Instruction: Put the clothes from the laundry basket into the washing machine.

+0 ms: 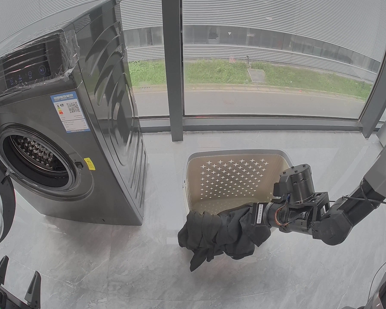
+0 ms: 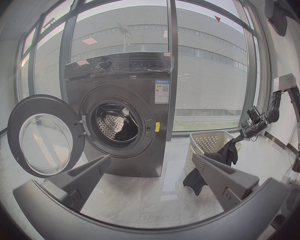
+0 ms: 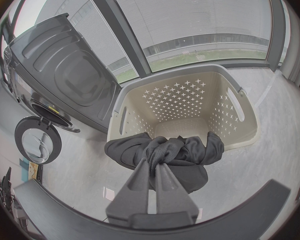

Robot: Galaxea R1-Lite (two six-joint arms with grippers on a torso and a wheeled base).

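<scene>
Right gripper (image 3: 152,164) on dark garment (image 3: 185,152) — over near rim of basket (image 3: 180,100)

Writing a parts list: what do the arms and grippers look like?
The right arm has dark grey rounded joints, a silver upper link, thin exposed wires at the wrist and a white label strip. The right gripper and left gripper have dark grey tapered wedge fingers.

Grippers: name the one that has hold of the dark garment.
The right gripper, shut on the dark garment over the near rim of the laundry basket; the left gripper stands open and empty.
</scene>
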